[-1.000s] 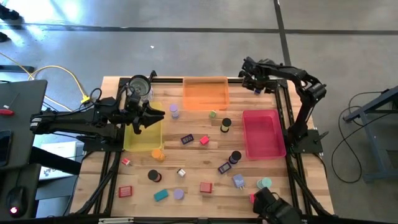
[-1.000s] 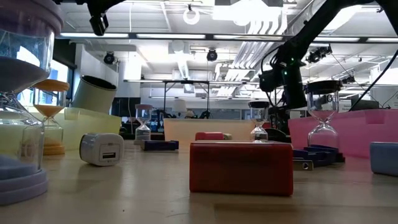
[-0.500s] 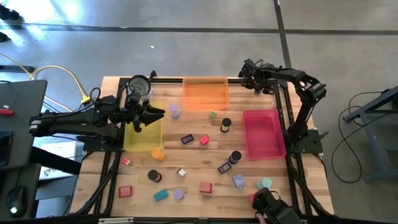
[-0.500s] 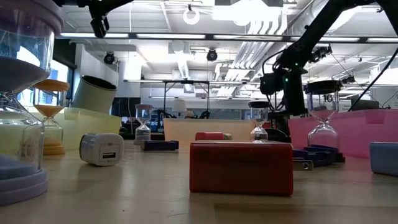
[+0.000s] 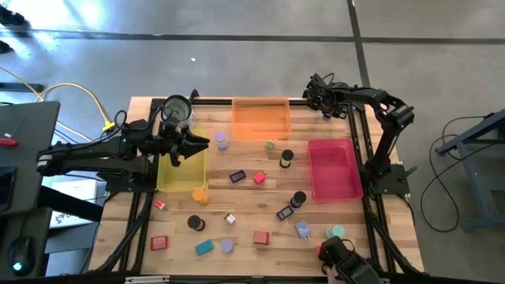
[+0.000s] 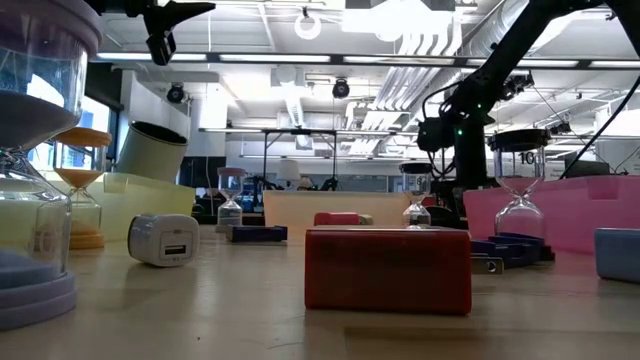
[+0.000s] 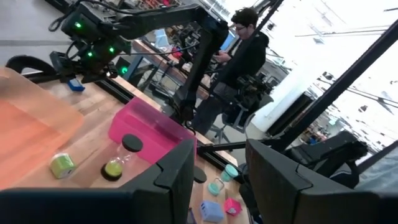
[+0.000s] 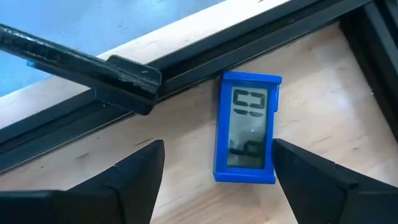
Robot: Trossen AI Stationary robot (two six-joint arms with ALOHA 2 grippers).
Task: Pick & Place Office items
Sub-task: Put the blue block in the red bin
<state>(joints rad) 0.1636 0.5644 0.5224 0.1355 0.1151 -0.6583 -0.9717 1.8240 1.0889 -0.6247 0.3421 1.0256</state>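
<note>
So the right gripper (image 8: 214,163) is parked over the far right corner of the table (image 5: 260,201), right by the black frame rail (image 8: 186,59), and its jaws are spread wide with nothing in them. Looking past its fingers (image 8: 134,177), there's a little blue digital clock (image 8: 246,127) lying flat on the wood, screen up. It sits in line with the gap between the two fingers but just ahead of the tips, nearer the one finger than the other, and not touching either as far as I can see. From overhead the right gripper (image 5: 319,93) hangs beside the orange tray (image 5: 259,118), with the pink tray (image 5: 334,168) nearer the front of the table.

The left gripper (image 5: 199,144) is over by the yellow tray (image 5: 181,172), next to the glass jar (image 5: 177,111). Its jaws are partly parted and I see nothing held between them in its own wrist view (image 7: 221,168).

The rest of the office items (image 5: 246,177) are scattered across the middle and front of the table: small blocks and little hourglass timers.
</note>
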